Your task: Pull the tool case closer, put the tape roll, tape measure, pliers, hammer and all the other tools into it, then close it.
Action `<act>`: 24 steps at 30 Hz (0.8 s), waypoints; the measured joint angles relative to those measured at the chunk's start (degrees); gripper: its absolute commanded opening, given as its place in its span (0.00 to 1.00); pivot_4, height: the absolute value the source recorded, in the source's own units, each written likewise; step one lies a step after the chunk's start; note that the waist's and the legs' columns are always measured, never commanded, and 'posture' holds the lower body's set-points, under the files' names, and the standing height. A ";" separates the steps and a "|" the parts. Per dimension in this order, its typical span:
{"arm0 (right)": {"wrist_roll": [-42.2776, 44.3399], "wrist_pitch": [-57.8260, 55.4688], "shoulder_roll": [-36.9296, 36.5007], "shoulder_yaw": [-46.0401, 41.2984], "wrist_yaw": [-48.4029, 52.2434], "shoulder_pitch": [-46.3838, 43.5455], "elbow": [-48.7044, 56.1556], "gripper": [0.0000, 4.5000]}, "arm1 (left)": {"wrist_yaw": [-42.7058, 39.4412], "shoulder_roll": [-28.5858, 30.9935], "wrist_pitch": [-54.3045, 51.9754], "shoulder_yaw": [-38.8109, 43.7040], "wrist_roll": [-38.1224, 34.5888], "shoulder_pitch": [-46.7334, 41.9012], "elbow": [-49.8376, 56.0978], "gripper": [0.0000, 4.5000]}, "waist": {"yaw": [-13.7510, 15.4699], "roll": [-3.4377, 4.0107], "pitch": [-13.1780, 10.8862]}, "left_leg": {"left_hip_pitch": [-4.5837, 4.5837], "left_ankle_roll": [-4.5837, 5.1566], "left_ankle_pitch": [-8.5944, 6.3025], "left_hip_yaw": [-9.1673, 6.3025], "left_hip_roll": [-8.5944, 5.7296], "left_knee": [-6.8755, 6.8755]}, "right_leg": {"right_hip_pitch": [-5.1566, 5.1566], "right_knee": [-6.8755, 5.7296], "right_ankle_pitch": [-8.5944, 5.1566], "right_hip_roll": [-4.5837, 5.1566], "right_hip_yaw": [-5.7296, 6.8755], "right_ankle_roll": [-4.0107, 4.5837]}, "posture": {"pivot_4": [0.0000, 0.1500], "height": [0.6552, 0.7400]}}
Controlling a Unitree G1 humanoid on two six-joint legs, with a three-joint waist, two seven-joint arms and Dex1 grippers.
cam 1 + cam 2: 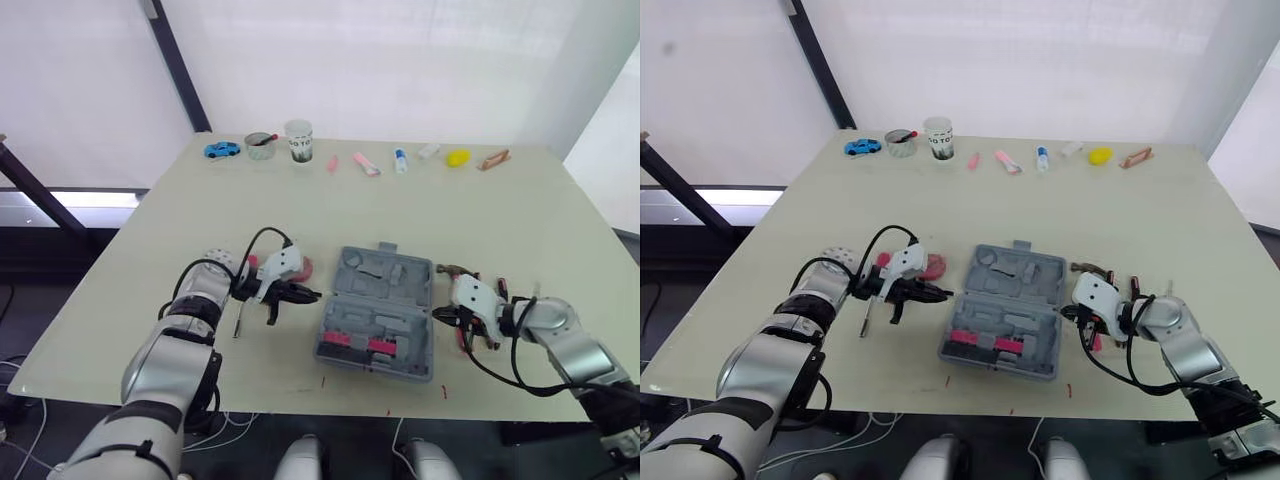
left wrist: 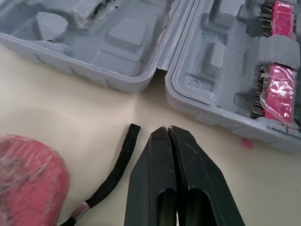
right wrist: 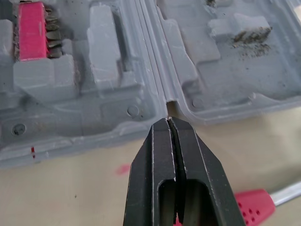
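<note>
Case (image 1: 378,315) lies open and flat on the counter (image 1: 520,220), near the front edge. Left tool (image 2: 167,128) sits just beside its left side, fingers pressed together, gripping nothing, with the tape roll (image 2: 28,174) close by. Right tool (image 3: 168,119) is at the case's right side, also closed and empty.

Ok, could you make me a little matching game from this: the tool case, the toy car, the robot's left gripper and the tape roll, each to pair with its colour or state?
Things:
1. tool case
2. toy car
3. left gripper
4. tape roll

Descriptions:
A. blue, at the far edge of the table
B. pink, lying beside the left gripper
C. grey, lying open
D. black fingers shut, holding nothing

Pairs: 1-C, 2-A, 3-D, 4-B.
</note>
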State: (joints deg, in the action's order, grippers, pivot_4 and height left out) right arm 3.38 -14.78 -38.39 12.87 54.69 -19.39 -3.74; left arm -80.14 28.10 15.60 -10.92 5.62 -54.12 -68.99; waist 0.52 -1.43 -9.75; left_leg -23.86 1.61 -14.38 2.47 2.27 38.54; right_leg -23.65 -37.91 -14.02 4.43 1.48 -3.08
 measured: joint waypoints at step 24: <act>-4.19 0.21 2.15 1.65 -1.10 -2.53 -4.01 0.00 | 5.49 -2.90 0.01 -0.30 3.78 -1.68 -4.03 0.02 | -0.31 0.00 0.00 | 0.00 0.00 0.00 -0.02 0.00 0.02 | 0.00 -0.04 0.00 0.00 0.01 0.01 | 1.00 1.00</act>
State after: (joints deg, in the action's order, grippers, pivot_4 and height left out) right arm -0.81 -14.57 -36.24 14.51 53.59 -21.93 -7.76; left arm -74.65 25.20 15.62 -11.23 9.40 -55.80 -73.01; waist 0.21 -1.43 -9.75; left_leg -23.85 1.61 -14.38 2.45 2.27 38.56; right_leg -23.65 -37.94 -14.01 4.43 1.49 -3.07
